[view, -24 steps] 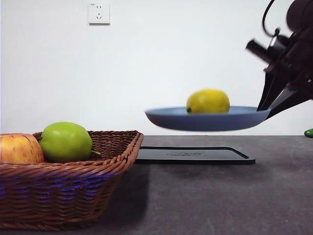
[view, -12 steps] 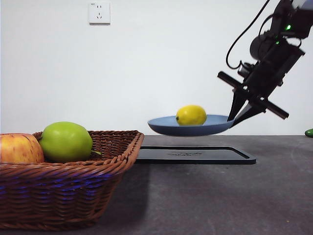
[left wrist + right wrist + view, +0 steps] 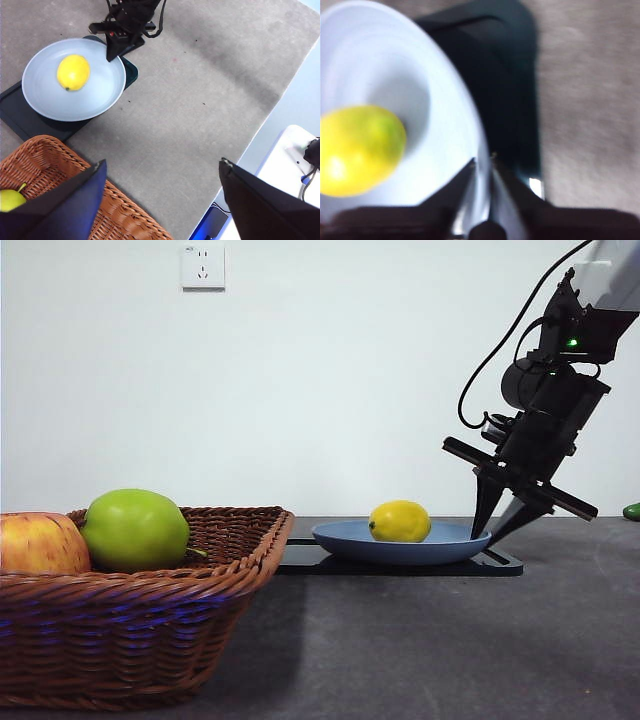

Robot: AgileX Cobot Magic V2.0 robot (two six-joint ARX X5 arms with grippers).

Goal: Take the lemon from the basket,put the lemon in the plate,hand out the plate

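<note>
The right gripper (image 3: 492,532) has its fingers (image 3: 465,182) pinched on the rim of the plate (image 3: 345,536), one above the rim and one below, at the side of the plate farthest from the basket (image 3: 150,625). The left gripper (image 3: 162,200) hangs high over the counter (image 3: 450,640) with its fingers spread wide and nothing between them.

The lemon (image 3: 400,521) is a small bright yellow oval with a dark stem dot, lying inside the plate a little off its middle, away from the clamped edge. The plate is round, shallow and matte light blue, and it rests on a flat black tray (image 3: 505,563) on the grey counter, overhanging one edge of the tray in the left wrist view.

The brown wicker basket stands just beside the tray, near the front camera. A green apple (image 3: 135,530) and a red-yellow apple (image 3: 40,544) sit in it, touching each other. A white wall socket (image 3: 203,267) is on the wall behind. A small green thing (image 3: 631,511) shows at the far edge of the counter, too cut off to name.
</note>
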